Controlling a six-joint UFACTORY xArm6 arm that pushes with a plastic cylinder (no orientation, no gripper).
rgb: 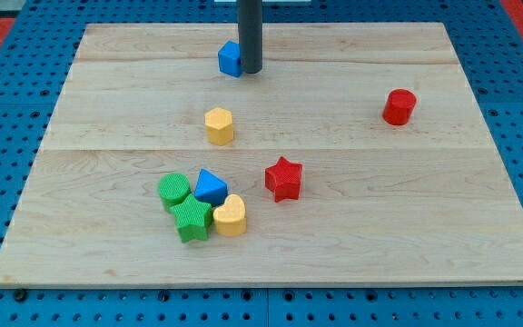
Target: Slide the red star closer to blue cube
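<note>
The red star [283,178] lies on the wooden board a little below and right of centre. The blue cube [230,59] sits near the view's top, left of centre. My tip [251,70] stands right beside the blue cube, on its right side, touching or nearly touching it. The red star is well below the tip, towards the view's bottom and slightly right.
A yellow hexagonal block [219,125] lies between cube and star. A cluster at lower left holds a green cylinder [174,191], a blue triangular block [212,187], a green star [192,220] and a yellow heart [231,216]. A red cylinder [399,106] sits at right.
</note>
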